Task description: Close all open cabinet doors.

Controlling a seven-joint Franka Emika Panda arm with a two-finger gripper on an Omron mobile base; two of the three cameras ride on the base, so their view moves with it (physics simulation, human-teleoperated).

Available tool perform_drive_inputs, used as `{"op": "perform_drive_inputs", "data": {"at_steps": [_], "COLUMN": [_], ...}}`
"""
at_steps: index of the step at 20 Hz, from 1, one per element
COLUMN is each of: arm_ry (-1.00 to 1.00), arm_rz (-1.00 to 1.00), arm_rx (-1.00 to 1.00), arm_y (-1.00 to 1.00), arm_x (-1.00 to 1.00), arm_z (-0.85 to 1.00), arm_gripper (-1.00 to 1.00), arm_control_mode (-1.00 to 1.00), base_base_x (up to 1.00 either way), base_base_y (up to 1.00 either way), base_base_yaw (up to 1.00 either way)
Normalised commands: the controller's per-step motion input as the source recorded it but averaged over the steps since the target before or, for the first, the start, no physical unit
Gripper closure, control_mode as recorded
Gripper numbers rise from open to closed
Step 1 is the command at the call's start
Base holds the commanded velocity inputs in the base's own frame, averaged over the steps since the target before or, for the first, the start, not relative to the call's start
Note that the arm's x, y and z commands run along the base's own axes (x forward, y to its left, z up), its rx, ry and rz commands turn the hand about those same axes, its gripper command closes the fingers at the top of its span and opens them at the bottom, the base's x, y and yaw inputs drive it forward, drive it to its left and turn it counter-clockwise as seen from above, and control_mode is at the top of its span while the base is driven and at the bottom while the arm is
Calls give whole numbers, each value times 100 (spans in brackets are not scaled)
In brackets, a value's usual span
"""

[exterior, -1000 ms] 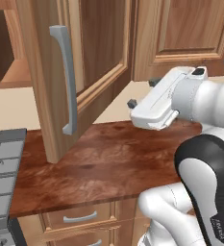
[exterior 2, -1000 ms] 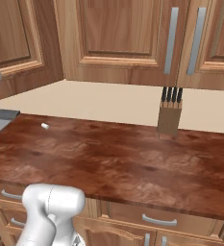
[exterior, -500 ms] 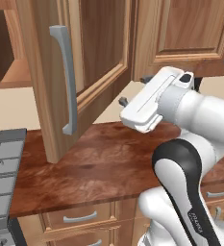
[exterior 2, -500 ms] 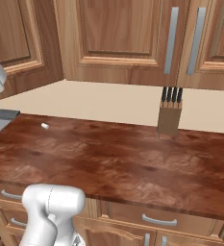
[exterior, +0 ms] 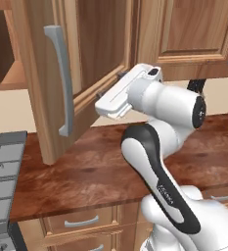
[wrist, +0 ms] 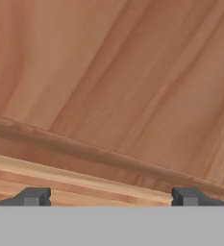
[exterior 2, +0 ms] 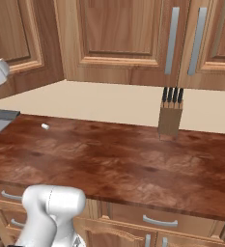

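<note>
One tall brown cabinet door (exterior: 34, 98) stands open, swung out over the counter, its grey bar handle (exterior: 60, 83) facing the left base view. My gripper (exterior: 109, 84) is in front of that door, close to the lower part of its outer face, and it is open and holds nothing. In the hand view the wooden outer face (wrist: 111, 72) is very near, and my gripper (wrist: 111, 197) shows its two tips set wide apart. The wall cabinet doors further right (exterior 2: 119, 34) are shut.
A brown counter (exterior: 86, 171) runs below, with a stove (exterior: 3, 166) at its left end. A knife block (exterior 2: 171, 118) stands near the back wall, and a small white object (exterior 2: 45, 126) lies on the counter. Drawer fronts (exterior 2: 157, 221) sit under the counter edge.
My hand has swung left and slightly up, from over the counter's middle to just in front of the open door. The door has moved slightly and the jaws have stayed open.
</note>
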Motion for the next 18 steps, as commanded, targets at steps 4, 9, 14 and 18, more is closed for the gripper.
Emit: {"op": "perform_drive_inputs", "data": {"at_steps": [4,9,14,18], "arm_ry": [6,0,2,12], "arm_rz": [0,0,0,-7], "arm_rx": [0,-2,-4,-5], "arm_y": [51,50,45,47], "arm_x": [64,63,69,72], "arm_z": [-14,-20,-23,-3], "arm_gripper": [-100,-100,-100,-100], "arm_control_mode": [-100,-100,-100,-100], "base_base_x": [0,0,0,0], "base_base_y": [0,0,0,0], "base_base_yaw": [0,0,0,0]}}
